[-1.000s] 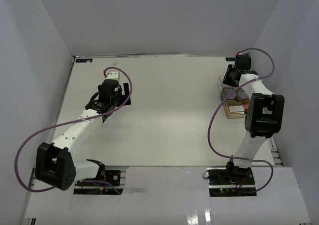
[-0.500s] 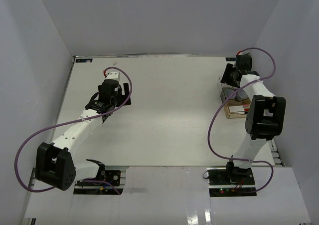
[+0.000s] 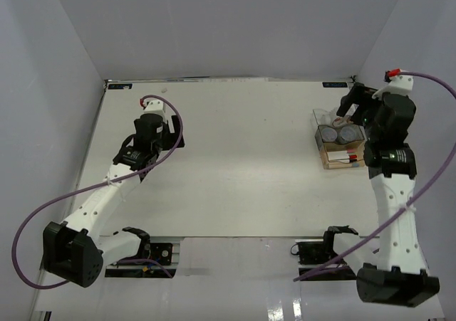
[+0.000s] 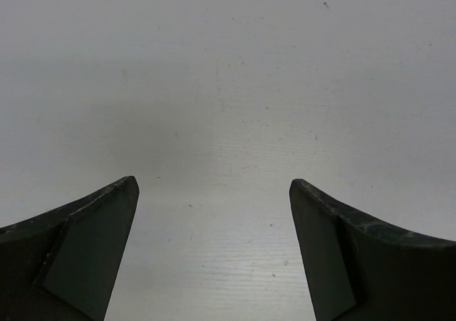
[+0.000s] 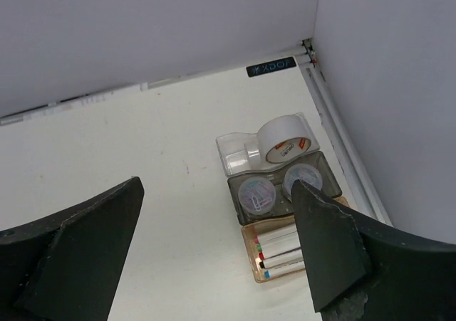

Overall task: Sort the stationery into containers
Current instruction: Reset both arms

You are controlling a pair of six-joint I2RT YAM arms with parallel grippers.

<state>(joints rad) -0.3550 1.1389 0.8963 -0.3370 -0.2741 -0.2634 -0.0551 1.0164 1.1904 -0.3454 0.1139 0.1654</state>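
The organiser (image 3: 323,156) stands at the table's right edge. In the right wrist view its clear far compartment holds a white tape roll (image 5: 285,140) and a small clear ring (image 5: 251,152). Its grey middle part (image 5: 234,198) holds two round clear tubs (image 5: 258,193) (image 5: 302,178). Several white markers (image 5: 279,253) with coloured caps lie in the tan tray. My right gripper (image 5: 216,186) hangs open and empty high above the organiser (image 3: 354,106). My left gripper (image 4: 212,182) is open over bare table at the far left (image 3: 169,130), with nothing between its fingers.
White walls close in the table on the left, back and right. A metal rail (image 5: 342,139) runs along the right edge just beside the organiser. A black label (image 5: 270,66) sits at the back right corner.
My right gripper has opened and risen up and away from the organiser. The left arm has risen a little.
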